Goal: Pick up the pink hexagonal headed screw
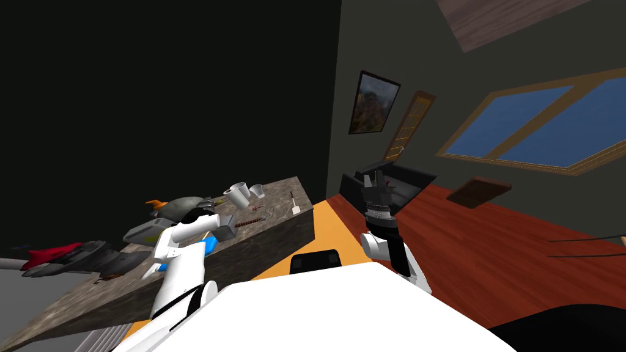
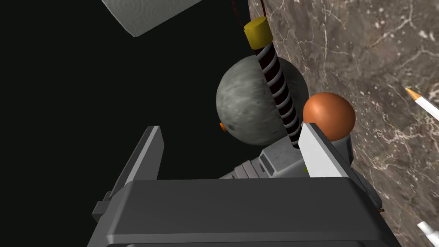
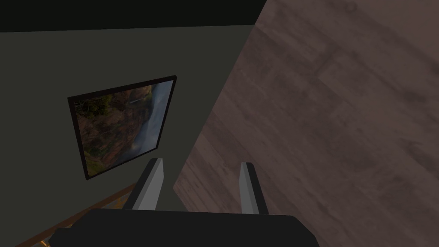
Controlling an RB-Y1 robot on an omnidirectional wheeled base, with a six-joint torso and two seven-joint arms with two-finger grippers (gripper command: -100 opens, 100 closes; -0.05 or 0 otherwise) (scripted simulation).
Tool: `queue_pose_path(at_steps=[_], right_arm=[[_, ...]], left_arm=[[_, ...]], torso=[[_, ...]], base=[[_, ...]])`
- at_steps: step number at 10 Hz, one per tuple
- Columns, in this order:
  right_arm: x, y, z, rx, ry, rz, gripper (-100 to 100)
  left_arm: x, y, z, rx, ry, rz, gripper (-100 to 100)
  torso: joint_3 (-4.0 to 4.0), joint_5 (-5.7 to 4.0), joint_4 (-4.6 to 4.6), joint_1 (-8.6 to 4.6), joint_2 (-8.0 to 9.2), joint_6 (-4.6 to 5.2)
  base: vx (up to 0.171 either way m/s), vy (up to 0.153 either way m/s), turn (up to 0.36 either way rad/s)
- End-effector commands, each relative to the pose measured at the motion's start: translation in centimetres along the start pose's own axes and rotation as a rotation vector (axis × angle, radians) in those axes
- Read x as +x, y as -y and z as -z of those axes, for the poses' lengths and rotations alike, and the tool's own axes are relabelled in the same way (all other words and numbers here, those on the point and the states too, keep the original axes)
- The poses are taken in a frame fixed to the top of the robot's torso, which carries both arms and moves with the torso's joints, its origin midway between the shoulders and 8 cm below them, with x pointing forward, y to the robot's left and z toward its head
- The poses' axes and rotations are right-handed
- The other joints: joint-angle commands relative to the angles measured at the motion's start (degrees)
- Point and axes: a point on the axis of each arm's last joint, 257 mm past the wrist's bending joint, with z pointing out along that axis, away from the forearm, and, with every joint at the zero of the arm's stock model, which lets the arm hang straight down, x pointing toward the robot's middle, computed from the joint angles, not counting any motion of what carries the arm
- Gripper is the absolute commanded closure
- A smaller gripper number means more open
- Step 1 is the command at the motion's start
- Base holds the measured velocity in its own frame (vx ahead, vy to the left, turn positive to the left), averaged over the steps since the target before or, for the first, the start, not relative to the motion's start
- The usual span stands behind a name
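Holds left end effector (image 2: 232, 128) open and empty at the table (image 2: 364, 51) edge, facing a yellow-capped threaded rod (image 2: 281, 92), grey sphere (image 2: 242, 109) and orange ball (image 2: 329, 115). Locates pink screw (image 1: 255, 209), probably the small reddish piece, on the table at 2 o'clock from it. Holds right end effector (image 3: 201, 165) raised, fingers apart.

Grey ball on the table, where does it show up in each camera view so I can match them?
Head view: grey ball at the marbled tabletop's left edge, just beyond the left arm.
Left wrist view: grey ball just ahead of the open left pincer, a striped rod crossing it.
Right wrist view: not in it.
Shared landmark: the marbled tabletop.
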Motion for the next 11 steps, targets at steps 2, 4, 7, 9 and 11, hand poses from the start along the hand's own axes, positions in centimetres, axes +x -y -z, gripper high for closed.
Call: queue_pose_path(at_steps=[2, 4, 7, 9, 11], right_arm=[[0.0, 0.0, 0.0, 0.000, 0.000, 0.000, 0], [0.0, 0.0, 0.0, 0.000, 0.000, 0.000, 0], [0.0, 0.0, 0.0, 0.000, 0.000, 0.000, 0], [0.0, 0.0, 0.0, 0.000, 0.000, 0.000, 0], [0.0, 0.0, 0.0, 0.000, 0.000, 0.000, 0]], left_arm=[[-0.8, -2.3, -0.5, -0.091, 0.014, 0.010, -100], [-1.5, -3.8, -0.9, -0.158, 0.023, 0.019, -100], [-2.5, -6.3, -1.4, -0.271, 0.035, 0.038, -100], [-2.9, -7.7, -1.5, -0.334, 0.038, 0.048, -100], [-3.1, -9.0, -1.4, -0.394, 0.038, 0.057, -100]], torso=[[0.00, 0.00, 0.00, -0.04, 0.00, 0.02], [0.00, -0.01, 0.00, -0.06, -0.01, 0.03], [0.00, -0.01, 0.00, -0.03, 0.00, -0.01], [0.00, 0.00, 0.00, 0.00, 0.00, -0.02], [0.01, -0.01, 0.00, -0.02, 0.02, -0.02]], base=[[0.011, -0.061, -0.087], [0.013, -0.067, -0.087], [0.020, -0.066, -0.090], [0.014, -0.063, -0.071], [0.019, -0.066, -0.067]])
